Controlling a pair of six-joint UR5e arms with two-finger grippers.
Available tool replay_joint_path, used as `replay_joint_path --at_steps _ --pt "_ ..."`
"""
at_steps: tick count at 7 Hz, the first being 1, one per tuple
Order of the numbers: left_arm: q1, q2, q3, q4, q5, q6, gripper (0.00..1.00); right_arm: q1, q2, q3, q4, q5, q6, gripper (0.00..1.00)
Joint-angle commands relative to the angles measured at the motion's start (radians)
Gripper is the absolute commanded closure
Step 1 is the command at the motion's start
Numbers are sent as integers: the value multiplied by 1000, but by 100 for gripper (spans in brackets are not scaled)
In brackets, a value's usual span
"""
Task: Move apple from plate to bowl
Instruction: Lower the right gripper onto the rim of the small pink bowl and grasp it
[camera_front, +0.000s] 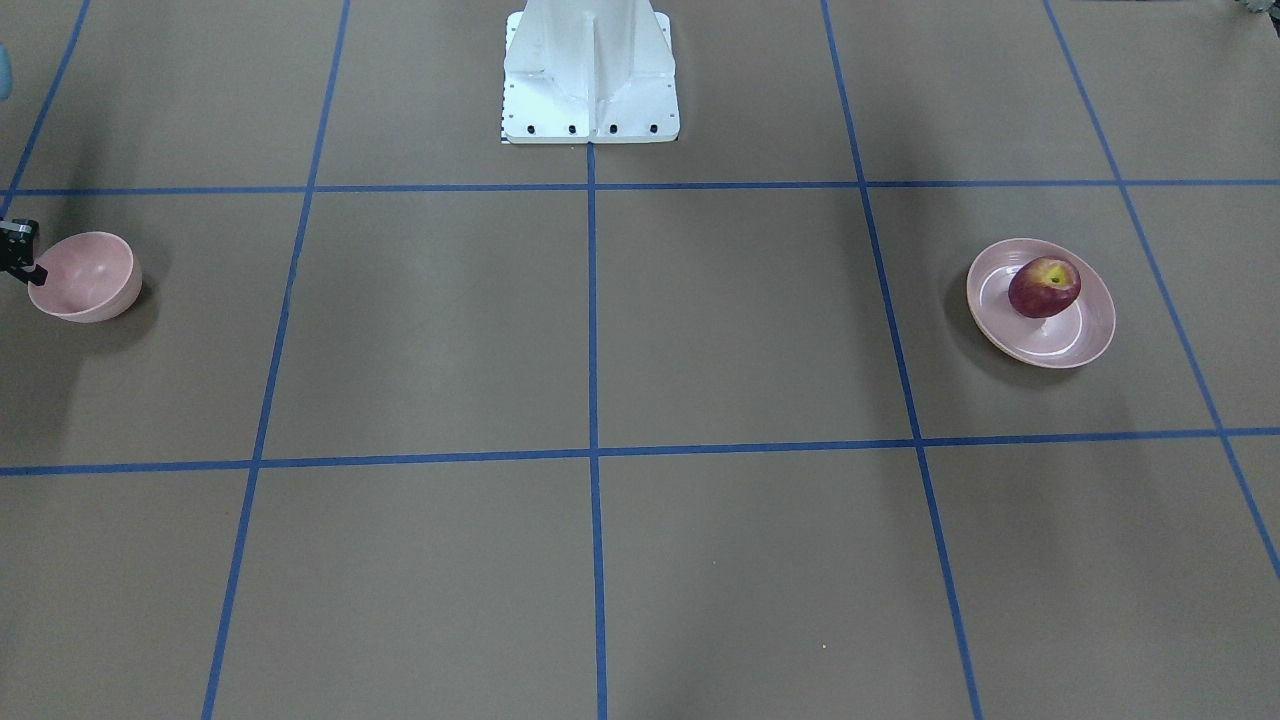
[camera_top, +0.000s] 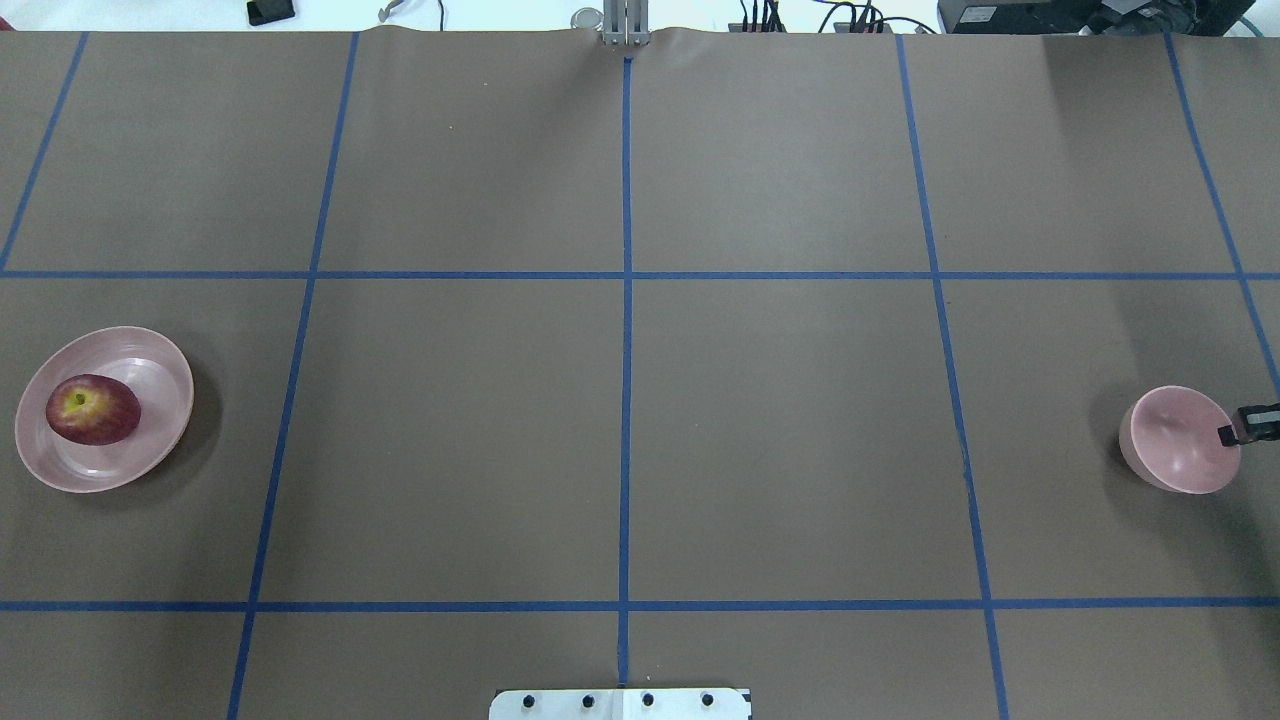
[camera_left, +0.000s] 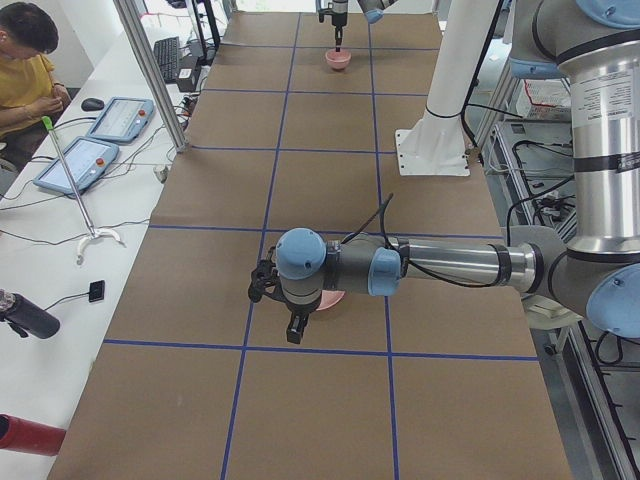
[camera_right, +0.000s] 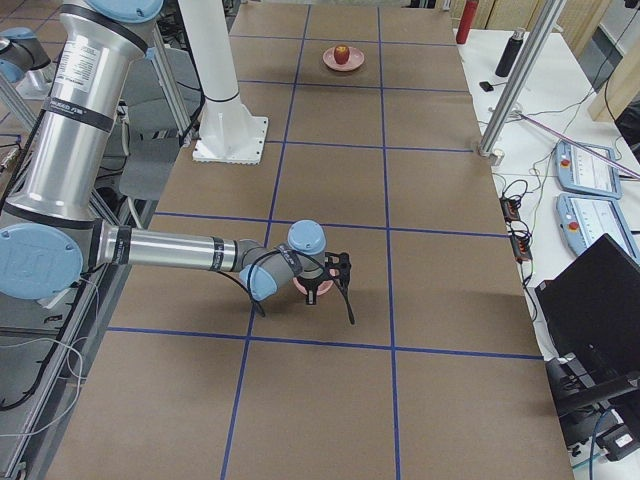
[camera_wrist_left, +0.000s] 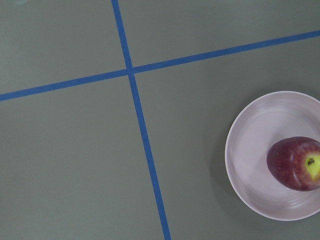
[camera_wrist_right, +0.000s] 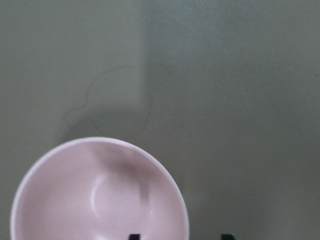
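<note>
The apple (camera_top: 92, 410) on the plate (camera_top: 150, 360) lies near the left fingers (camera_left: 294, 327), wide open; the right fingers (camera_top: 1227, 434), spread open, straddle the bowl (camera_top: 1175, 440) rim far right.

Overhead opposite front camera, both showing plate (camera_top: 160, 385)

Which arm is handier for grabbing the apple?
The left. Its gripper hangs by the plate holding the apple, and its wrist camera sees both. The right gripper is at the bowl, at the table's far end.
</note>
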Motion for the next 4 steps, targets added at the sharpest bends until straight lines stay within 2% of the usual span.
replay_joint_path --at_steps 1,2,3,4 --pt "0 8 1 -17 -2 0 2 13 78 33 -65 48 6 100" --pt "0 8 1 -17 -4 0 2 31 133 78 -153 102 17 100" --pt "0 8 1 -17 -4 0 2 30 229 117 -204 121 166 100" --pt "0 8 1 -17 -4 -1 2 -46 353 116 -205 107 389 100"
